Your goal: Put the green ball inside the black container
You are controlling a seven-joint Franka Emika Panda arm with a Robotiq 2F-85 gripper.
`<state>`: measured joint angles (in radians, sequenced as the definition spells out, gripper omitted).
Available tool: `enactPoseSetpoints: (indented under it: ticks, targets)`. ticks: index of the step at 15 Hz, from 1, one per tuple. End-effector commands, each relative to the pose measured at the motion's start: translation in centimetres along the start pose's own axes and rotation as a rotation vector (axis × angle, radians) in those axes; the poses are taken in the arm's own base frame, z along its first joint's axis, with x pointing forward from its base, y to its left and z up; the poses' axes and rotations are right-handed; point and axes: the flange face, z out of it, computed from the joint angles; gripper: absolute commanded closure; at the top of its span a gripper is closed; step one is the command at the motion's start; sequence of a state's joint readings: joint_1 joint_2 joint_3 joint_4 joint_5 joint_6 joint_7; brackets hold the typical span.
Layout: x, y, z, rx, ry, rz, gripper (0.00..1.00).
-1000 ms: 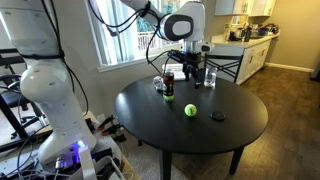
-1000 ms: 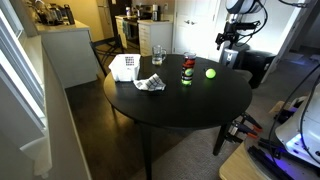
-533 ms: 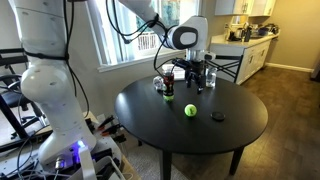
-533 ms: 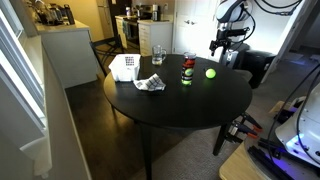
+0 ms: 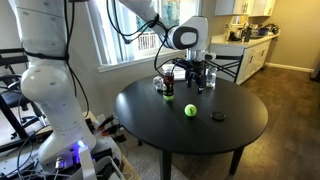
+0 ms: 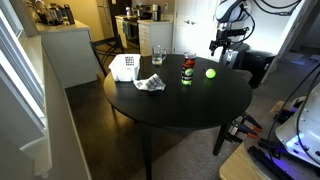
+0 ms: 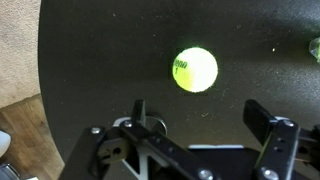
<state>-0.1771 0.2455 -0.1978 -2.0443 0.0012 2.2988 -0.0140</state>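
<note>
The green ball (image 5: 190,110) lies on the round black table (image 5: 240,135), and it also shows in the other exterior view (image 6: 211,73). In the wrist view the ball (image 7: 195,70) sits just ahead of my gripper (image 7: 200,115), which is open and empty, between the lines of the two fingers (image 7: 266,118). In both exterior views the gripper (image 5: 196,70) (image 6: 219,47) hangs above the table's far side, higher than the ball. The black container (image 5: 167,93) (image 6: 187,74) stands on the table, with something red at its top. It is partly out of the wrist view.
A flat black disc (image 5: 218,117) lies near the ball. A clear glass (image 5: 210,78) (image 6: 158,55) stands at the table's edge. A white object (image 6: 125,67) and a crumpled cloth (image 6: 150,83) lie on the table. A green thing (image 7: 315,48) shows at the wrist view's right edge.
Over the last second the gripper came down and moved toward the table. In the last half second nothing visibly moved. The ball has stayed in place.
</note>
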Motion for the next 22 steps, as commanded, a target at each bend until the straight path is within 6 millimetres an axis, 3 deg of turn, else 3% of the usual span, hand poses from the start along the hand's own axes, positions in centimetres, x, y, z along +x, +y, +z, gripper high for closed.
enactPoseSetpoints:
  ticks: [1, 8, 14, 16, 22]
  targets:
    - [0.3, 0.0, 0.8, 0.002, -0.008, 0.003, 0.00]
    - [1.9, 0.4, 6.3, 0.012, -0.067, 0.016, 0.00]
    - [3.9, 0.1, 12.2, 0.006, -0.100, 0.028, 0.00]
    - [4.4, -0.4, 13.3, 0.001, -0.094, 0.021, 0.00]
    - [4.8, -1.9, 13.9, 0.014, -0.082, -0.014, 0.00]
